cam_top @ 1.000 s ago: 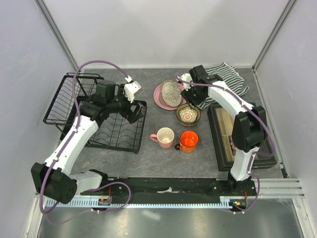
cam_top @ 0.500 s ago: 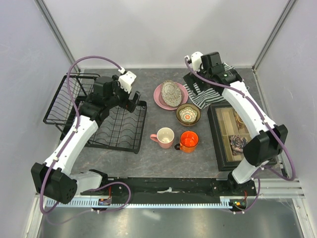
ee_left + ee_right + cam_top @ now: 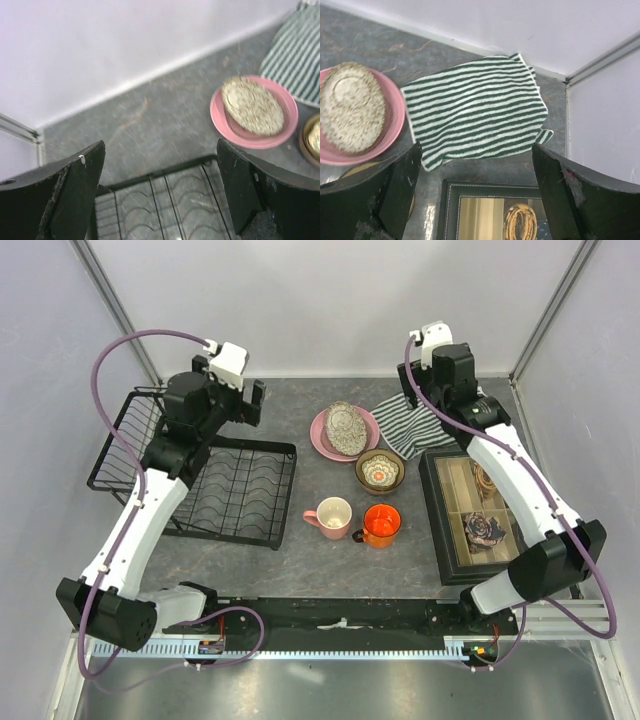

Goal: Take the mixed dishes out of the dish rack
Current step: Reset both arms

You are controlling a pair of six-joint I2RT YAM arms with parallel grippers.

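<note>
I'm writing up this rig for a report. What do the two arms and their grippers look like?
Both match: the left arm and right arm have white link shells, black joint housings and black bases. A purple cable loops along each, and a white block tops each wrist. The left gripper and right gripper each carry two broad black fingers with scuffed edges.

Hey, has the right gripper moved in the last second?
Yes. The right gripper moved rearward, from beside the floral bowl to above the striped towel.

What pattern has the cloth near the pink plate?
The cloth has green-and-white stripes; best in right wrist view.
</note>
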